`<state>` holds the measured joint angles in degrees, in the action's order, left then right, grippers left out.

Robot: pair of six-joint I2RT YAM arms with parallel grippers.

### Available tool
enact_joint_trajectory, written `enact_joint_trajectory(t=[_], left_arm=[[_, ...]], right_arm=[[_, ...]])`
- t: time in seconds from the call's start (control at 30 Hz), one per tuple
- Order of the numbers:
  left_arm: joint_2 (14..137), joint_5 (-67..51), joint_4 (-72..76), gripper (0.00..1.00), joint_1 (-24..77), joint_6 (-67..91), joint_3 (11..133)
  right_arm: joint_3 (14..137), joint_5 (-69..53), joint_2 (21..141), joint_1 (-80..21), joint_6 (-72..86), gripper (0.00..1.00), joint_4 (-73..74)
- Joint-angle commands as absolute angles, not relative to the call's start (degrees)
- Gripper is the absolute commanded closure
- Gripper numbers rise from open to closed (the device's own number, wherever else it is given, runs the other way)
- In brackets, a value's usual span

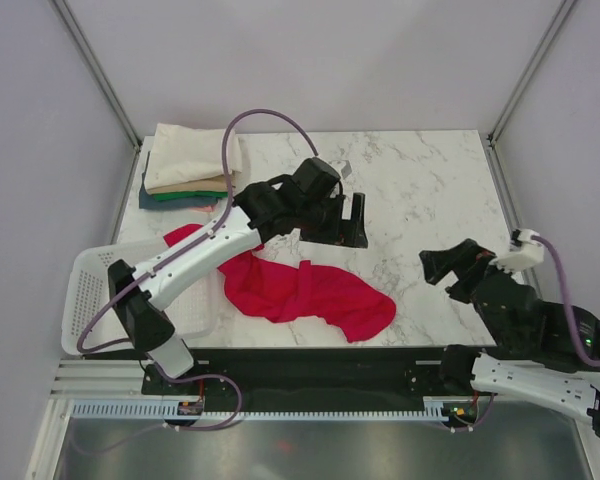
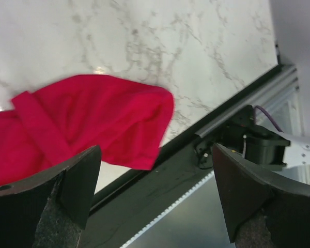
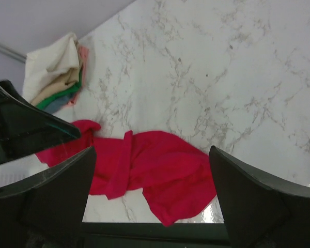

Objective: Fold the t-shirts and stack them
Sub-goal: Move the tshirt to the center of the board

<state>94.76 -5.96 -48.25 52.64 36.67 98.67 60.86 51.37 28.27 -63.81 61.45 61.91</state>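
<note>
- Shirts first: I see the crimson t-shirt (image 1: 310, 295) lying crumpled and unfolded on the marble table (image 1: 430, 190). It is close to the near edge and left of the middle, with a narrow strip of its cloth doubled across its body.
- Its left end runs under my left arm (image 1: 195, 255) toward the white basket (image 1: 90, 290). I cannot tell whether cloth and basket touch there.
- The folded stack (image 1: 188, 160) sits at the far left corner of the table, only a little apart from the crimson one. Cream is on top, then tan, green and a dark blue layer at the bottom.
- My left gripper (image 1: 346, 222) hangs over the middle of the table, just beyond the crimson shirt's far edge.
- From the left wrist view its fingers (image 2: 67, 191) stand wide apart with nothing between them. The shirt's right end lies flat on the marble beyond them, near the table's front rail.
- My right gripper (image 1: 452, 275) is over the right part of the table, well apart from the shirt and pointing toward it.
- From the right wrist view its fingers (image 3: 253, 196) are spread wide and hold nothing. The crimson shirt shows between them, with the folded stack farther off to the left.
</note>
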Motion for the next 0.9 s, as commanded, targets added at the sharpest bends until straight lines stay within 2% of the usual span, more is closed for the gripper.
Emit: enact_joint_trajectory(t=[0.0, 0.13, 0.3, 0.5, 0.67, 0.87], left_arm=[[82.55, 8.31, -48.77, 0.06, 50.90, 33.23, 98.97], [69.64, 16.34, -49.48, 0.06, 46.68, 33.13, 88.81], [48.40, 25.19, -47.99, 0.05, 41.67, 31.47, 75.17], [29.13, 30.23, -41.49, 0.04, 41.66, 29.97, 57.50], [24.26, 35.23, -42.27, 0.04, 41.66, 28.83, 49.75], [20.66, 38.32, -43.68, 0.04, 41.66, 31.81, 45.35]], right_arm=[[56.70, 40.28, 38.73, -63.90, 60.12, 0.02, 56.18], [56.25, 33.85, 52.53, -63.81, 56.70, 0.02, 43.98], [62.13, 29.90, 71.69, -63.02, 52.04, 0.06, 35.34], [67.50, 20.50, 90.33, -55.91, 47.12, 0.20, 25.24], [71.70, 13.10, 101.48, -51.95, 45.62, 0.27, 18.55], [73.65, 10.29, 108.36, -48.78, 44.30, 0.36, 15.12]])
